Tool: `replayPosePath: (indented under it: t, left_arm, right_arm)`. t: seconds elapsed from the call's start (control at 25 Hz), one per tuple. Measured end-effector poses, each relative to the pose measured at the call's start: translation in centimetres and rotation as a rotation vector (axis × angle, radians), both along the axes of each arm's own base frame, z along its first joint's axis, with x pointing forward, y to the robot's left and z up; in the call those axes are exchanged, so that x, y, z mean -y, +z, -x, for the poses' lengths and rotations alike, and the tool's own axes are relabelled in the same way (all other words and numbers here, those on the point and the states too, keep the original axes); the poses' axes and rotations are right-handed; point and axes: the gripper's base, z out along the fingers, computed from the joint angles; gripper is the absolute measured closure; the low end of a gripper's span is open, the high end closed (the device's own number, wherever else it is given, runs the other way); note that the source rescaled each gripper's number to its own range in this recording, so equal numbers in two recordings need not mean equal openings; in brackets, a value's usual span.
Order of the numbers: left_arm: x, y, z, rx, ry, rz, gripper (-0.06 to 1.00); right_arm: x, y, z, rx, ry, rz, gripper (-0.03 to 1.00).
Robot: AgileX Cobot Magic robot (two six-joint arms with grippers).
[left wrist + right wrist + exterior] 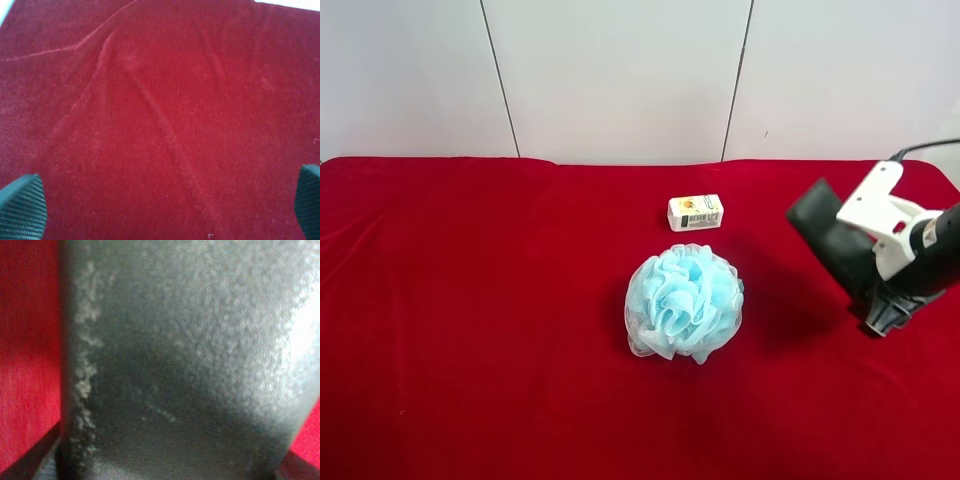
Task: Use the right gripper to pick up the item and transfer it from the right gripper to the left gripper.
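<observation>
Exterior high: right gripper (868,290) at view's right, clamped on case (823,228). Case tilted, apparently off cloth (470,320), free end pointing up and away. Puff (683,302) and box (695,212) well apart from it. Advice: hold firm, lift clear, present long free end toward other arm.

Right wrist: case (190,350) fills view, close against camera, between jaws. Cloth only at edges.

Left wrist: left gripper (165,210) released, jaws wide, nothing between. Bare cloth below, case not in view.
</observation>
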Motion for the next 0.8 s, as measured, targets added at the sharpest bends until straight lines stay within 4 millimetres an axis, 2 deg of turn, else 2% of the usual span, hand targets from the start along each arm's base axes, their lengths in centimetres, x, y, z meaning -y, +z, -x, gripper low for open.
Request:
replayPosePath:
  t: [0.08,0.24,0.44,0.8]
  left_arm:
    - [0.0,0.0,0.0,0.000,0.000,0.000,-0.05]
    - [0.0,0.0,0.0,0.000,0.000,0.000,-0.05]
    - [0.0,0.0,0.0,0.000,0.000,0.000,-0.05]
    - [0.0,0.0,0.0,0.000,0.000,0.000,-0.05]
  right_arm:
    - [-1.2,0.8,0.2,0.042,0.040,-0.019,0.79]
    - [-4.9,1.3,1.0,0.062,0.177,-0.056,0.80]
    - [-8.6,1.6,1.9,0.092,0.199,-0.188,0.80]
    - [-12.8,2.2,3.5,0.134,0.215,-0.373,0.82]
